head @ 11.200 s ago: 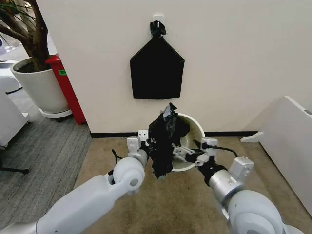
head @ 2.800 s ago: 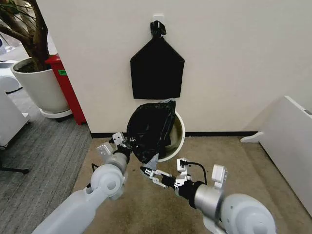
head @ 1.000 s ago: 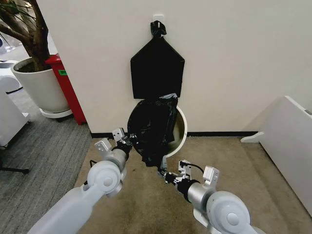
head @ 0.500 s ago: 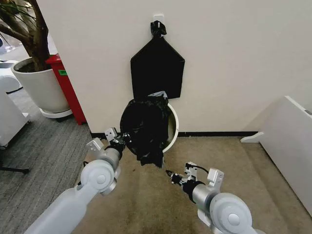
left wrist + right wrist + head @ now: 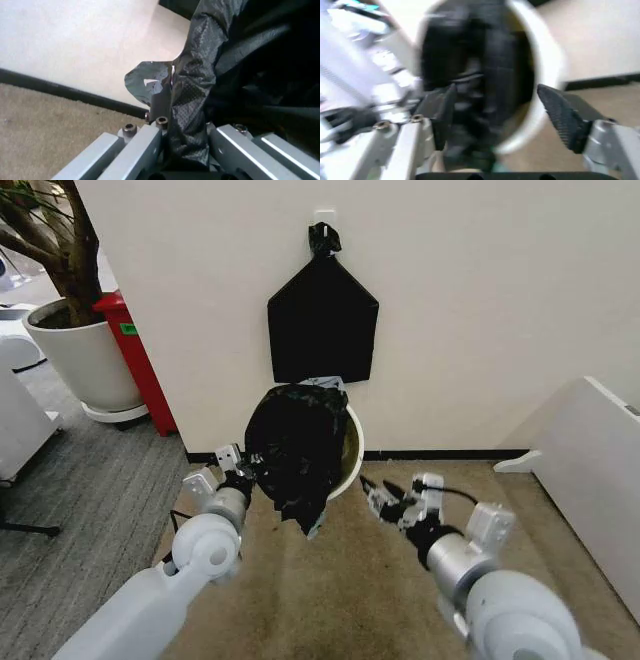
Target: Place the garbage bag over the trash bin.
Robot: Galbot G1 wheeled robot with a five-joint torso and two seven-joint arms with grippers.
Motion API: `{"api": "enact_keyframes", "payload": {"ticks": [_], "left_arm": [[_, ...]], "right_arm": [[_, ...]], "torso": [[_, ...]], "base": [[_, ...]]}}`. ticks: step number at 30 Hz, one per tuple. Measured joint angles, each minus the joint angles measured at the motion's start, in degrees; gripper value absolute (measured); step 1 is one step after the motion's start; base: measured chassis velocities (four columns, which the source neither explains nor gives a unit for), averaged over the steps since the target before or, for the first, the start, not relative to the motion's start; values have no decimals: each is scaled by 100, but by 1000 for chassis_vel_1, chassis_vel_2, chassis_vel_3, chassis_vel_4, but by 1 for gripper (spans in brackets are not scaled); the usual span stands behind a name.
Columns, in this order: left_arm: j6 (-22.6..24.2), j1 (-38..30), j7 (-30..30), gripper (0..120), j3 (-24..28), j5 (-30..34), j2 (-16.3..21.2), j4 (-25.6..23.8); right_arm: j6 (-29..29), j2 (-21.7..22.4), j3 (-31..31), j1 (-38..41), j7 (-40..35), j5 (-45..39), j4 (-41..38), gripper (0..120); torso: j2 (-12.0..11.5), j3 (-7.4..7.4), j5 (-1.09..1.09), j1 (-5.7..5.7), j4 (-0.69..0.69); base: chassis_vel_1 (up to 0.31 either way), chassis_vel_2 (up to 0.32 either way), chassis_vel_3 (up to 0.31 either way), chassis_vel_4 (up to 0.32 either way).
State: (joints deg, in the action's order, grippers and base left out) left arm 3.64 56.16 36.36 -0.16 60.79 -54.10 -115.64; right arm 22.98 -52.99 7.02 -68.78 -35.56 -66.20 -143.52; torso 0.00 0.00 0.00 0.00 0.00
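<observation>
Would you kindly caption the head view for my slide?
Left gripper pinches the glossy black plastic garbage bag draped over the tilted cream-white trash bin; right gripper hovers open beside it.

garbage bag (image 5: 297, 448) blocks trash bin (image 5: 352, 448) mouth | right side probably open

- A flat house-shaped black bag (image 5: 322, 330) with a knotted top is hung on the cream wall (image 5: 480, 300).
- A white plant pot (image 5: 85, 360) is seen far left, beside a red cabinet (image 5: 135, 365).
- Beige carpet (image 5: 350, 580) is laid below.
</observation>
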Motion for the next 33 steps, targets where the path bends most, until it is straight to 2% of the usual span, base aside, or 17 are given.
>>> {"api": "enact_keyframes", "payload": {"ticks": [2,7,9,12,16,26,33], "left_arm": [[-5,-11,-11,0,39,-60,-6,1],[-2,-24,-48,0,117,-217,-22,-41],[0,-4,-88,0,119,-289,-9,-74],[2,35,-135,0,111,-369,3,-111],[2,102,-222,0,90,-522,22,-195],[-12,197,-350,0,70,-698,38,-304],[-23,225,-434,0,59,-735,85,-387]], "right_arm": [[-4,-23,-64,41,142,32,0,64],[-16,-402,-349,285,410,151,26,84],[59,-527,-419,409,315,149,167,93],[200,-638,-455,528,28,63,310,98],[295,-782,-530,689,-421,-124,495,100],[305,-916,-735,858,-925,-111,701,98],[296,-973,-797,903,-1192,-99,776,85]], "torso": [[0,0,0,0,0],[0,0,0,0,0],[0,0,0,0,0],[0,0,-1,0,0],[0,0,0,0,0],[0,0,-1,0,0],[0,0,-1,0,-1]], "base": [[0,0,0,0],[0,0,0,0],[0,0,0,0],[0,0,0,0],[0,0,0,0],[0,0,0,0],[0,0,0,0]]}}
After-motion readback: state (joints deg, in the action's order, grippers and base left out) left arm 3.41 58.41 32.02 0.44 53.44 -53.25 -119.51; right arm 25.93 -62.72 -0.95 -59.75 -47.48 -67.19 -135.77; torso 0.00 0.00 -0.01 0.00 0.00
